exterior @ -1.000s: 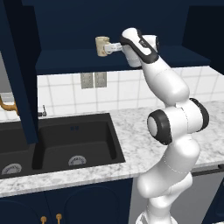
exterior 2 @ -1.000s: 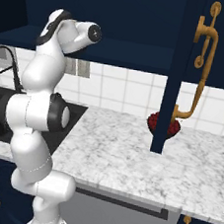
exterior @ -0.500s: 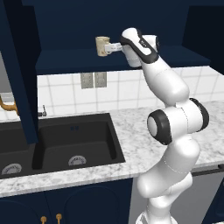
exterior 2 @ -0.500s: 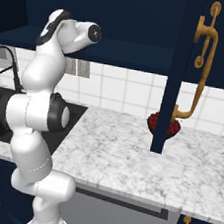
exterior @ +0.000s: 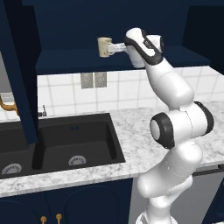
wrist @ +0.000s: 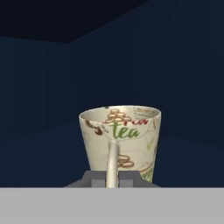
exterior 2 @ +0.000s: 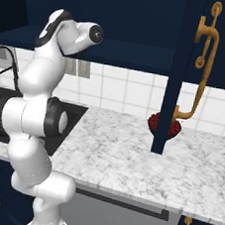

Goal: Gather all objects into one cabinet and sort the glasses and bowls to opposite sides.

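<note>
Pinching the mug (wrist: 120, 142) by its handle with the gripper (wrist: 112, 178) shut tight, holding it upright just over the cabinet (exterior: 78, 61) shelf, probably for sliding it sideways, toward the side of the bowl (exterior 2: 164, 126) waiting down on the desk (exterior 2: 128, 161).

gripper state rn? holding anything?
Gripper: shut on the cream mug's handle, fingers pinching it from both sides, mug upright at the navy cabinet shelf.
</note>
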Robot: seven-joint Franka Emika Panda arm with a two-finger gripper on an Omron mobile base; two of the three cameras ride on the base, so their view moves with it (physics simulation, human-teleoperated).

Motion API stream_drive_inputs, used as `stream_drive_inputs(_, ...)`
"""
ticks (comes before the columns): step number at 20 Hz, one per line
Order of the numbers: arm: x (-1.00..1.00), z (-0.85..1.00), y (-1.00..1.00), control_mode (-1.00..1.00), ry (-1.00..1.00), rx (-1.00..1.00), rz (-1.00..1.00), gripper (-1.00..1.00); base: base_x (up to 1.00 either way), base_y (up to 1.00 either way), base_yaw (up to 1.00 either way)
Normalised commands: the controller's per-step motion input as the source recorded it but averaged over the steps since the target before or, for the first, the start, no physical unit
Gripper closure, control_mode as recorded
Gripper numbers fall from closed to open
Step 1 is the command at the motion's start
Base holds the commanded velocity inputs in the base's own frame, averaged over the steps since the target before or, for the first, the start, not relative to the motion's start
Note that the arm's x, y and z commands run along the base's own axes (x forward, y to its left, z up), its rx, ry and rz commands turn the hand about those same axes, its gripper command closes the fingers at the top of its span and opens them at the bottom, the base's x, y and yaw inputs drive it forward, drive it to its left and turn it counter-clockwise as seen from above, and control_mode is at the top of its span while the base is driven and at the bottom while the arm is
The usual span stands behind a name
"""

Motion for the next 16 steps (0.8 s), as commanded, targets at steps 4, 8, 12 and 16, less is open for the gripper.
stream_drive_inputs(4,-0.65,0.02,-0.30,-1.00,0.00,0.00,-0.06,1.00,0.00,0.00,0.00)
stream_drive_inputs(8,-0.62,0.10,-0.38,-1.00,0.00,0.00,-0.11,1.00,0.00,0.00,0.00)
stream_drive_inputs(12,-0.54,0.18,-0.44,-1.00,0.01,0.00,-0.18,1.00,0.00,0.00,0.00)
stream_drive_inputs(16,-0.50,0.15,-0.39,-1.00,0.02,0.00,-0.20,1.00,0.00,0.00,0.00)
